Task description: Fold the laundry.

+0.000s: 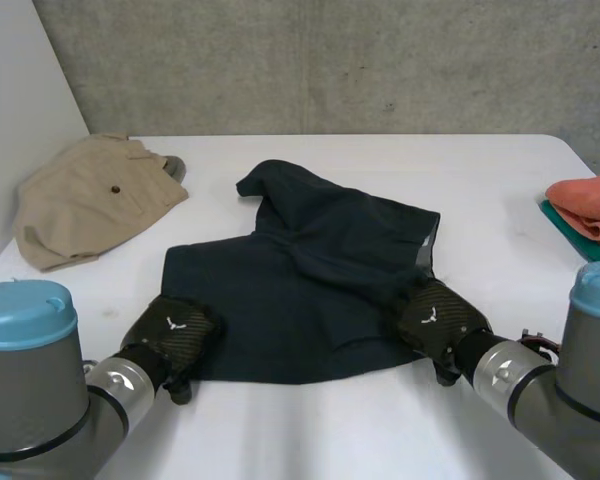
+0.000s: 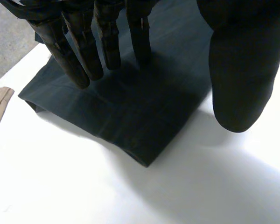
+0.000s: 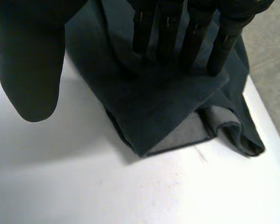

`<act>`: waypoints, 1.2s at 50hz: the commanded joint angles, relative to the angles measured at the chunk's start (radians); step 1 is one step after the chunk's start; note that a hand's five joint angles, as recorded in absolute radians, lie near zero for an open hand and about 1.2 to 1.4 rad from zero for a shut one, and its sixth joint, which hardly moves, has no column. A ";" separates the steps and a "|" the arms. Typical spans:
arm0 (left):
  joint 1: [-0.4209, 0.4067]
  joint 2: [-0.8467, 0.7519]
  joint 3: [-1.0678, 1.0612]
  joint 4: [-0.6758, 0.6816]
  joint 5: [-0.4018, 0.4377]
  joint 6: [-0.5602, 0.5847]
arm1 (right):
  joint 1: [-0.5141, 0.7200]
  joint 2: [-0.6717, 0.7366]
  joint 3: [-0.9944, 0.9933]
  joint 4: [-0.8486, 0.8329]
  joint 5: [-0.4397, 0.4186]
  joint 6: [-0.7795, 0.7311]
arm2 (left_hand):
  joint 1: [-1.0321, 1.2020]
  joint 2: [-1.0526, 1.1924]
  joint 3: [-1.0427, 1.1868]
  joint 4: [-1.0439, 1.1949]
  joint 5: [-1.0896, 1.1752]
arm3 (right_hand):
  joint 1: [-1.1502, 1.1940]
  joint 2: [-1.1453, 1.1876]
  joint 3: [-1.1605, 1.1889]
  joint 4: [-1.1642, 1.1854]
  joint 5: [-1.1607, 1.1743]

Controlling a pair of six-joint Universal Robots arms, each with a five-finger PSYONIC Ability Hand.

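Both robot hands set on the near corners of the dark navy shorts [image 1: 300, 290], ready for a fold.

The shorts lie mid-table [image 1: 480, 190], rumpled and doubled over at the far side. The left robot hand [image 1: 170, 335] rests straight, spread fingers [image 2: 79, 65] on the near left corner, thumb apart. The right robot hand [image 1: 435, 318] does likewise on the near right corner, where a paler lining shows. Neither pinches cloth yet. Next, I judge, each must close thumb to fingers on its corner, then lift the near edge away. Beige shorts [image 1: 90, 195] and an orange towel [image 1: 590, 205] wait aside.
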 commanded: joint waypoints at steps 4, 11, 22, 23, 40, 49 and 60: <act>-0.033 -0.014 0.024 0.037 -0.017 0.028 | 0.012 0.085 -0.001 -0.219 0.069 0.006 | 0.104 0.115 0.111 0.121 0.130 | 0.306 0.315 0.302 0.312 0.336; -0.054 -0.052 0.050 0.058 -0.054 0.036 | 0.029 0.086 -0.015 -0.258 0.088 0.051 | 0.567 0.577 0.573 0.584 0.592 | 0.993 1.002 0.989 1.000 1.023; -0.053 -0.039 0.122 0.072 -0.120 0.096 | 0.011 0.025 -0.083 -0.130 0.128 0.176 | 0.970 0.981 0.976 0.987 0.996 | 0.994 1.003 0.991 1.001 1.025; -0.056 -0.024 0.129 0.072 -0.123 0.094 | 0.011 0.010 -0.095 -0.101 0.127 0.186 | 0.970 0.981 0.976 0.987 0.996 | 0.994 1.003 0.991 1.001 1.025; -0.064 0.182 0.259 -0.182 -0.025 -0.167 | -0.032 -0.156 -0.465 0.588 0.075 0.410 | 0.276 0.287 0.283 0.293 0.302 | 0.994 1.003 0.991 1.001 1.025; -0.061 0.010 0.185 -0.202 -0.029 -0.312 | 0.052 -0.133 -0.468 0.549 0.134 0.484 | 0.040 0.050 0.046 0.057 0.065 | 0.994 1.003 0.991 1.001 1.025; -0.151 0.006 0.167 -0.209 -0.048 -0.434 | 0.160 -0.196 -0.531 0.575 0.222 0.599 | -0.048 -0.038 -0.042 -0.031 -0.023 | 0.994 1.003 0.991 1.001 1.025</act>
